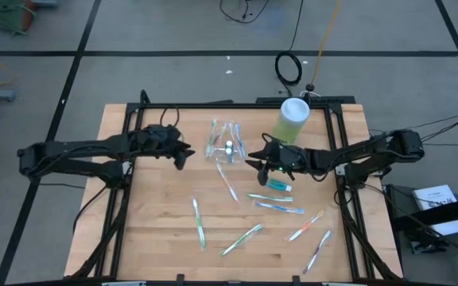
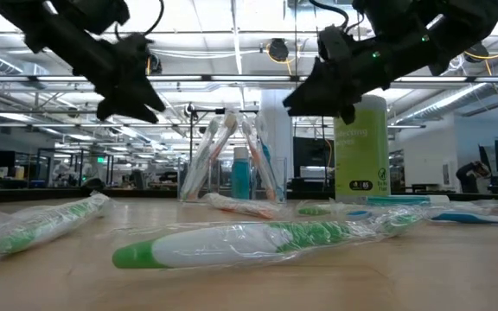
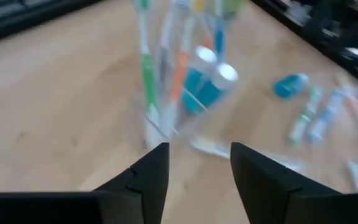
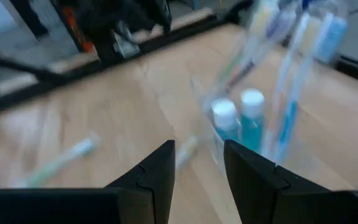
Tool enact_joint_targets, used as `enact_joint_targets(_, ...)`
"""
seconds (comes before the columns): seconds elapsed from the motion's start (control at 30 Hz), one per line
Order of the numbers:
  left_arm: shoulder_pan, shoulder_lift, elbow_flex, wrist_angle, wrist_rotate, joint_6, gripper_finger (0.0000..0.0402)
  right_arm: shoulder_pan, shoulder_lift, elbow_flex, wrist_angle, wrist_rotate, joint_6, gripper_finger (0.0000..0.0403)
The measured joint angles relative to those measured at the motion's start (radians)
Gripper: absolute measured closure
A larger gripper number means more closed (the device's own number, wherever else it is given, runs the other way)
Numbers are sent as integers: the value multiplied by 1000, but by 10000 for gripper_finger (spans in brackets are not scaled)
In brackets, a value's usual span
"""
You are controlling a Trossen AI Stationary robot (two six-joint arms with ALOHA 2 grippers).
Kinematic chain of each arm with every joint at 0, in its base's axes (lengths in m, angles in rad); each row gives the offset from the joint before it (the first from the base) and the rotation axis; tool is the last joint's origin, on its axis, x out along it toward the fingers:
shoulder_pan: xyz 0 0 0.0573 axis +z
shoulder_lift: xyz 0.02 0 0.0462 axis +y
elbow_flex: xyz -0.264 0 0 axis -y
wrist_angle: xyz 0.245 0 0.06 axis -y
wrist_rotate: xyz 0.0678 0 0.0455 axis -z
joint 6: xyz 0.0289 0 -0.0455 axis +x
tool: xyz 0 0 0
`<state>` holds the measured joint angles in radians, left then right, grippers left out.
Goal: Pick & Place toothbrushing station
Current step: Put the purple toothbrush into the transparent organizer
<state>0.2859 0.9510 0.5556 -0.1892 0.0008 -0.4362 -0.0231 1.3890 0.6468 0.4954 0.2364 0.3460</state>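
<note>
A clear plastic container (image 1: 227,143) stands on the wooden table, holding several upright toothbrushes and two teal tubes with white caps (image 4: 238,121). It also shows in the left wrist view (image 3: 179,81) and the low view (image 2: 232,160). Several wrapped toothbrushes lie flat on the table, among them one (image 1: 199,224) near the front and another (image 1: 227,183) just before the container. One teal tube (image 1: 279,184) lies to the container's right. My left gripper (image 1: 183,152) hovers open left of the container, its fingers empty (image 3: 199,155). My right gripper (image 1: 254,161) hovers open right of it, also empty (image 4: 199,152).
A tall yellow-green canister with a white lid (image 1: 294,119) stands at the far right, behind my right gripper. More wrapped toothbrushes (image 1: 305,226) (image 1: 242,238) lie across the table's near right half. The table's left half (image 1: 149,214) is mostly bare wood.
</note>
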Motion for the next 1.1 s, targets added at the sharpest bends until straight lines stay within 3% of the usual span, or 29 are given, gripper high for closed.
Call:
enact_joint_targets(0.27, 1, -165, 0, -101, 35, 70, 240, 24, 147, 0, 327, -6, 19, 271)
enact_joint_targets(0.5, 0, -179, 0, -104, 4, 136, 240, 80, 232, 51, 462, -5, -45, 271)
enact_joint_targets(0.6, 1, -179, 0, -100, -31, 147, 237, 131, 248, 171, 332, -6, -124, 271)
enact_joint_targets(0.73, 1, -179, 0, -97, -73, 146, 237, 185, 299, 358, 17, -5, -152, 271)
enact_joint_targets(0.9, 1, -179, 0, -97, -80, 142, 238, 217, 354, 508, -320, -3, -15, 271)
enact_joint_targets(1.1, 1, -179, 0, -98, -80, 140, 236, 269, 357, 528, -687, -49, 183, 271)
